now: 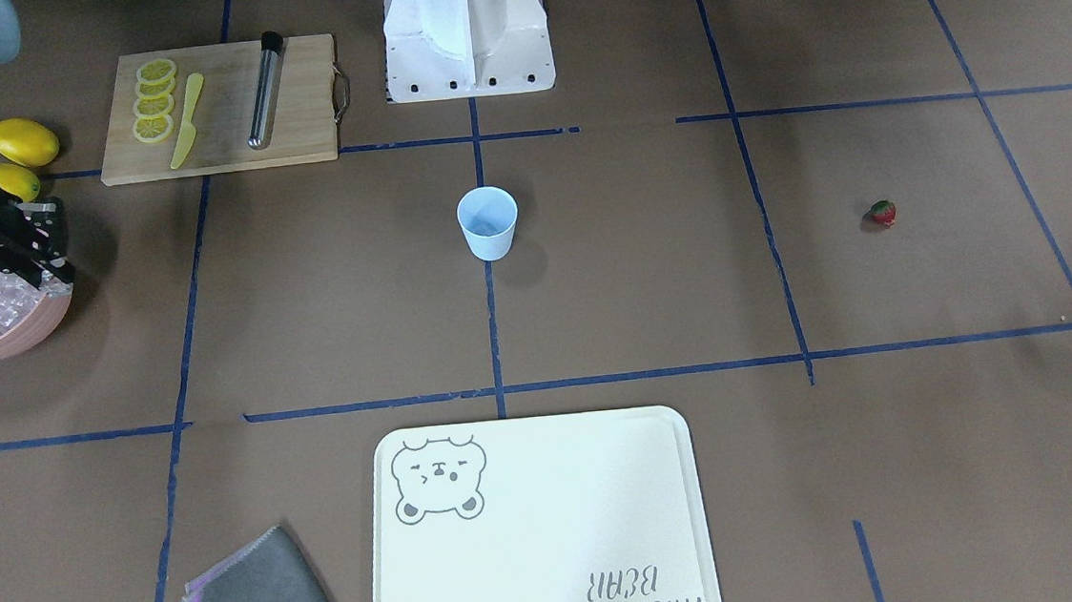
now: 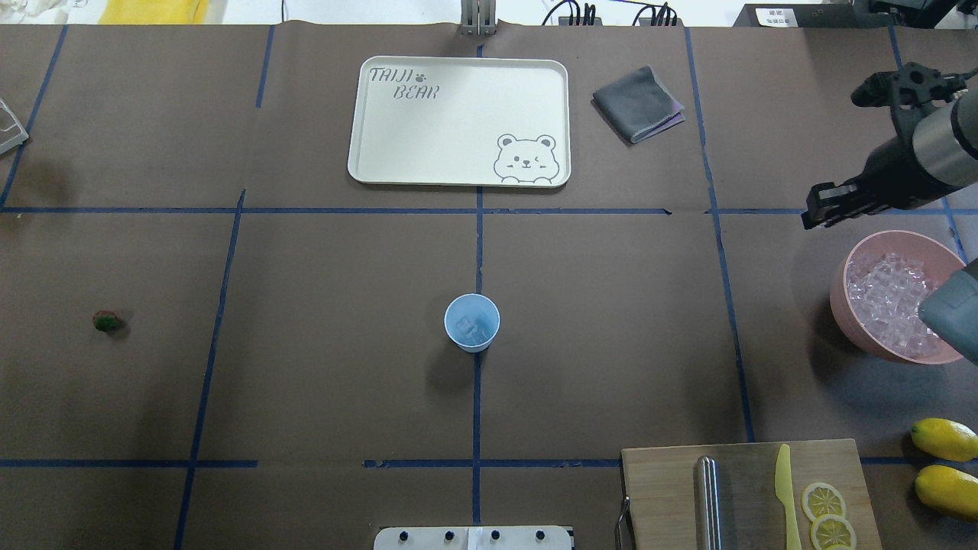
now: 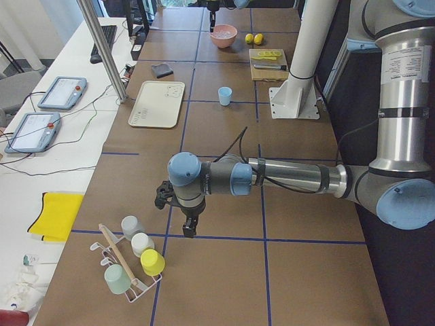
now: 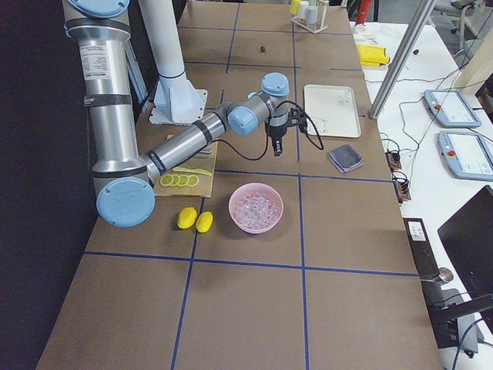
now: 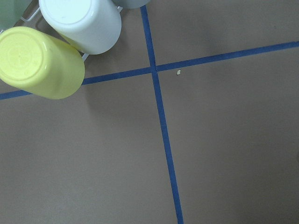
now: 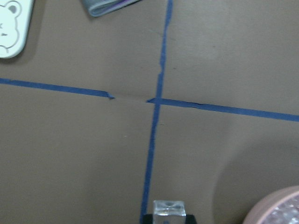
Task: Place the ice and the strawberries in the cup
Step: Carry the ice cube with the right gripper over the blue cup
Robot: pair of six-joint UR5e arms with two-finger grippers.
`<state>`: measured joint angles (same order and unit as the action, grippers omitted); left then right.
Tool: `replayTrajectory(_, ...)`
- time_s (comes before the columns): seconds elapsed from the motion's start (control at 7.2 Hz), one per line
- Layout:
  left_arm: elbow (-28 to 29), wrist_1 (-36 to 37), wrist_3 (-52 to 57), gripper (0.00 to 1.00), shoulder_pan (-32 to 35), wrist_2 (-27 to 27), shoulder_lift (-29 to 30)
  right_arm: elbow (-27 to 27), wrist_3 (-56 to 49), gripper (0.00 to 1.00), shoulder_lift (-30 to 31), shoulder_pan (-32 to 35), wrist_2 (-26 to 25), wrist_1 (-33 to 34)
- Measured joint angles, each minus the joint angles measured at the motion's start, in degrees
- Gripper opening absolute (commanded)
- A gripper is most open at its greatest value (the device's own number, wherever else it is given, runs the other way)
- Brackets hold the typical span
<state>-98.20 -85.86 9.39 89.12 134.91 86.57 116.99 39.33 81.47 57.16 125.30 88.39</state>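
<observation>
The light blue cup (image 2: 472,322) stands mid-table with a few ice cubes inside; it also shows in the front view (image 1: 488,223). More ice (image 2: 886,302) fills the pink bowl (image 2: 846,321) at the right. My right gripper (image 2: 813,217) hovers just beyond the bowl's far rim, shut on a clear ice cube (image 6: 169,208). The strawberry (image 2: 106,321) lies alone on the far left of the table. My left gripper (image 3: 188,229) hangs over the table's left end near a cup rack; I cannot tell whether it is open or shut.
A wooden cutting board (image 2: 672,489) holds lemon slices (image 2: 824,500), a yellow knife (image 2: 785,489) and a metal tube (image 2: 707,504). Two lemons (image 2: 943,439) lie beside it. A white tray (image 2: 458,122) and grey cloth (image 2: 636,103) are at the far side. Upturned cups (image 5: 39,60) sit on a rack.
</observation>
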Motion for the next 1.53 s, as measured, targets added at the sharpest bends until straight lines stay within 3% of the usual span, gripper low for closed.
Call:
replayTrajectory(0.42, -2.0, 0.0, -0.1, 1.0, 0.0, 0.0, -0.1, 1.5, 0.4, 0.0, -13.9, -6.4, -2.4, 11.9)
replayTrajectory(0.69, -3.1, 0.1, -0.1, 1.0, 0.0, 0.0, -0.4, 1.4, 2.5, 0.0, -17.7, -10.1, -3.5, 13.3)
replayTrajectory(0.97, -3.2, 0.1, -0.1, 1.0, 0.0, 0.0, -0.4, 0.6, 12.0, 0.0, -22.1, -16.8, -8.6, 13.5)
replayTrajectory(1.53, -3.2, 0.2, -0.1, 1.0, 0.0, 0.0, -0.6, -6.7, 24.5, 0.0, -33.5, -25.3, -15.0, 14.4)
